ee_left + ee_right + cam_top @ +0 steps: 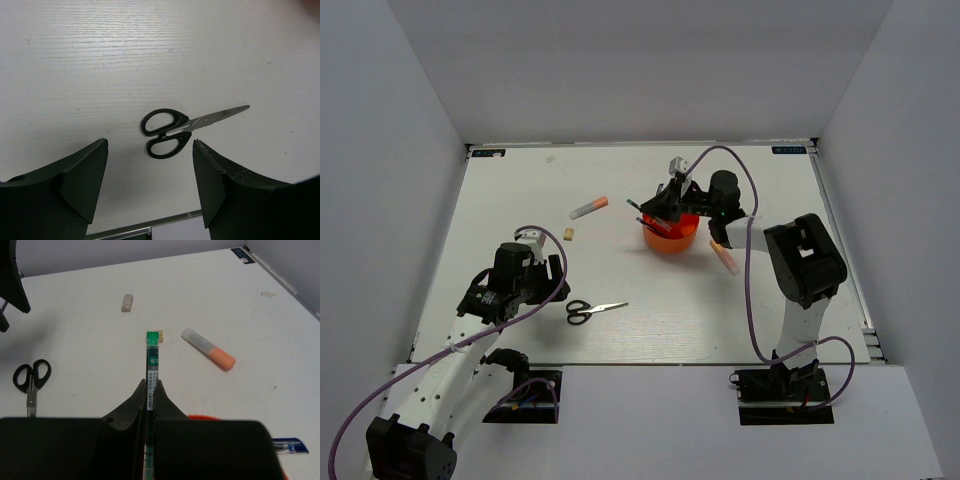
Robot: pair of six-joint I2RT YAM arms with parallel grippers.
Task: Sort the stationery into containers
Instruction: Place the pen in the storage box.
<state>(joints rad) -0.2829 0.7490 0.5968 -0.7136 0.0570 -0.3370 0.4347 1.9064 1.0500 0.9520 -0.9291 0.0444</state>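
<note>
The right fingers point(144, 392) are clamped shut on a dark pen point(151, 360), whose green end juts out ahead of them. The rim of the orange organizer cup point(202, 416) shows just below and right of the fingertips. Farther ahead on the worktop point(770, 320), an orange-capped marker point(207, 347) lies right of the pen's tip, with a white eraser point(127, 302) beyond it. The left fingers point(102, 150) stand wide apart and hold nothing. The black-handled scissors point(167, 132) lie closed on the worktop, well below the 2 tips, touching neither, blades pointing right
</note>
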